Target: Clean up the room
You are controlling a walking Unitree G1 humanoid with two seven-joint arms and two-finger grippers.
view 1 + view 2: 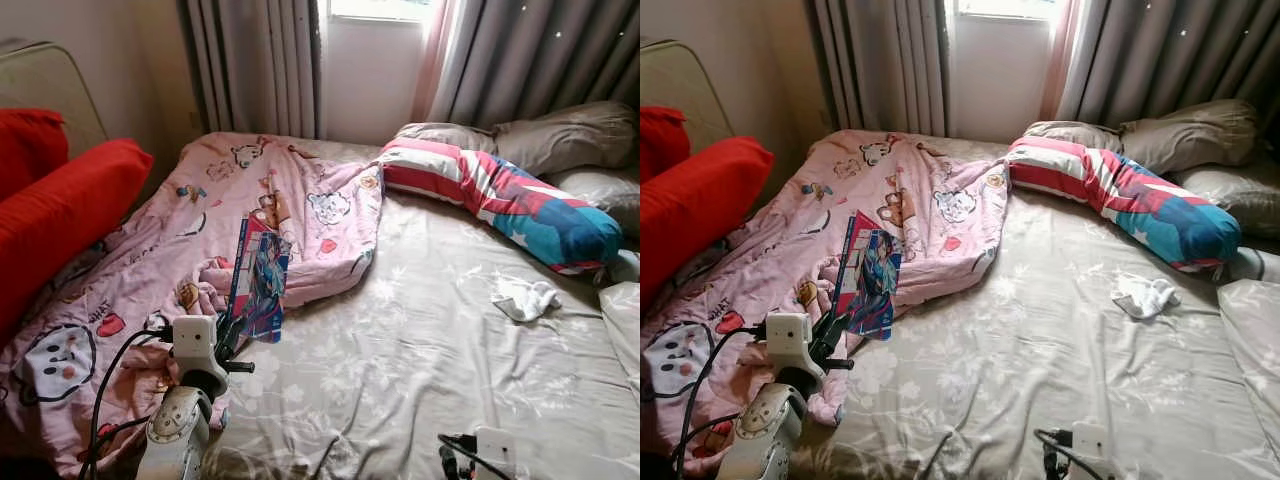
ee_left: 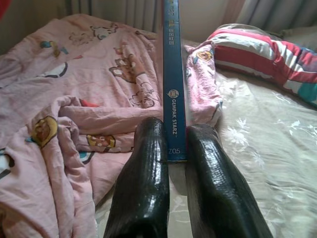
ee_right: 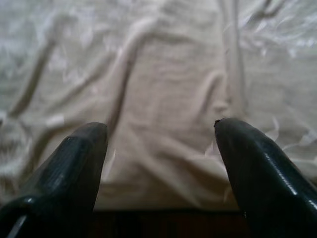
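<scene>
— Left gripper (image 2: 176,136), what have its fingers got?
— They pinch a blue-spined comic book (image 1: 258,279) upright over the pink cartoon blanket (image 1: 190,240).
— And the right gripper (image 3: 161,130)?
— Fingers spread apart, hovering above the grey floral bedsheet (image 1: 430,340), near the bed's edge.

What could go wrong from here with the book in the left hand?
1. The left hand pinches the book only at its bottom spine edge; standing tall, it could tip or slip out.
2. The rumpled pink blanket lies right beside it and could snag the book on the move.
3. The right hand hangs open over the sheet, giving no support.
</scene>
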